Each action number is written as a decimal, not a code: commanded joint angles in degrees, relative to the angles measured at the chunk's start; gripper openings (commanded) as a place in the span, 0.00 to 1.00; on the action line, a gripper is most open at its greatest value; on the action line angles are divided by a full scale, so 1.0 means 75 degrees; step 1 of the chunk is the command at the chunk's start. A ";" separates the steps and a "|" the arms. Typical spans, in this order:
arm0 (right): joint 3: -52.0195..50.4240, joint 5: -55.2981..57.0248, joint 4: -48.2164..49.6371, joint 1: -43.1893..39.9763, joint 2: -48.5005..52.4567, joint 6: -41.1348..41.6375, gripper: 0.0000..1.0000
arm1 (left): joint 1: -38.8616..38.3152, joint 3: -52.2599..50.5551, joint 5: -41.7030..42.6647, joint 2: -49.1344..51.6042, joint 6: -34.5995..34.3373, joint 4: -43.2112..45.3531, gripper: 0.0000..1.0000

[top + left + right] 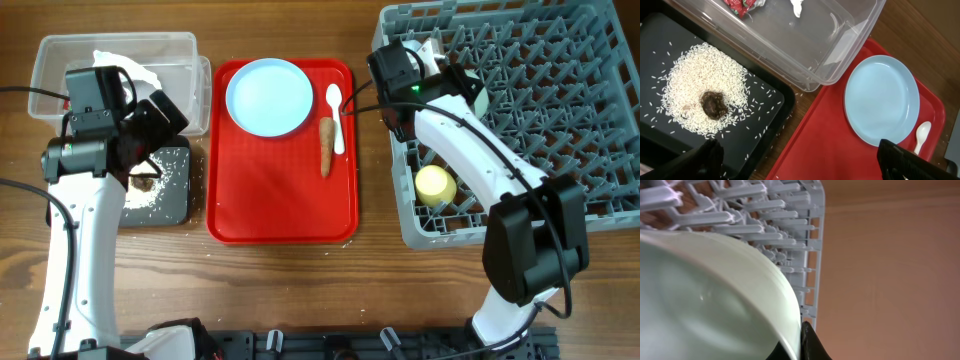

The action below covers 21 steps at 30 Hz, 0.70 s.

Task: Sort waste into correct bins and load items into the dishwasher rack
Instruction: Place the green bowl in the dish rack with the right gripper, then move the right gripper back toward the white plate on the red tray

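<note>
My right gripper (pixel 445 75) is shut on a pale bowl (pixel 705 295) at its rim, above the far-left part of the grey dishwasher rack (pixel 560 110). The bowl fills the lower left of the right wrist view. A yellow cup (pixel 435 185) lies in the rack. My left gripper (pixel 805 167) is open and empty above the far end of the black tray (pixel 765 95). The black tray holds rice grains (pixel 695 75) and a dark brown lump (pixel 714 105). The clear tub (pixel 840 55) holds the red wrapper (pixel 742 6) and tissue (pixel 797 6).
The red serving tray (pixel 280 200) in the middle carries the pale blue plate (pixel 270 95), the white spoon (pixel 335 115) and the brown carrot-shaped stick (pixel 326 145). Loose rice grains lie on the wood beside the black tray.
</note>
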 commanded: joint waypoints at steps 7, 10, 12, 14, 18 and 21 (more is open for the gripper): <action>-0.0082 -0.1008 -0.0192 0.0443 0.0175 -0.0131 0.16 | 0.0035 0.0105 0.0009 0.0000 0.0012 0.0000 1.00; -0.0079 -0.1011 -0.0289 0.0478 0.0175 -0.0239 0.34 | 0.0035 0.0105 0.0009 0.0000 0.0012 0.0000 1.00; -0.0079 -0.1008 -0.0297 0.0490 0.0175 -0.0326 0.50 | 0.0035 0.0105 0.0009 0.0000 0.0012 0.0000 1.00; -0.0079 -0.1011 -0.0286 0.0519 0.0175 -0.0536 0.64 | 0.0035 0.0105 0.0009 0.0000 0.0012 0.0000 1.00; -0.0079 -0.1014 -0.0280 0.0708 0.0175 -0.0714 0.68 | 0.0035 0.0105 0.0009 0.0000 0.0012 0.0000 1.00; -0.0079 -0.1236 -0.0283 0.0863 0.0175 -0.1070 0.68 | 0.0035 0.0105 0.0009 0.0000 0.0012 0.0000 1.00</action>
